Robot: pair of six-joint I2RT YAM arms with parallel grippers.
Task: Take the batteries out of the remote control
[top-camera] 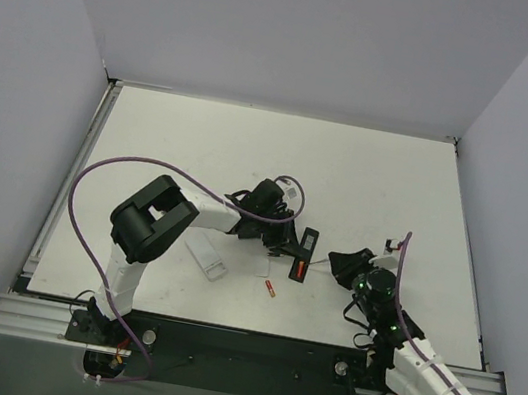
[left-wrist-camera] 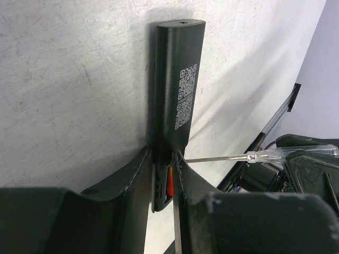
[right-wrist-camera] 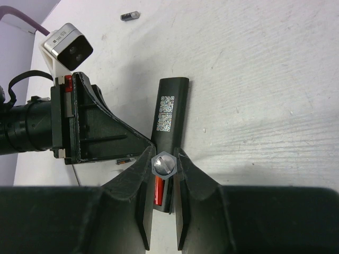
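Observation:
The black remote control lies on the white table with its label side up. A red battery sits in its open recess. My left gripper is shut on the remote's recess end, with the battery showing between the fingers. My right gripper is shut on a clear-handled screwdriver. The screwdriver's shaft reaches to the remote's edge by the recess. In the right wrist view the screwdriver's handle end sits over the battery. A second red battery lies loose on the table.
A short white remote lies left of the black one, near the left arm. A small white piece lies between the two remotes. A small dark object lies farther out on the table. Grey walls stand around the table.

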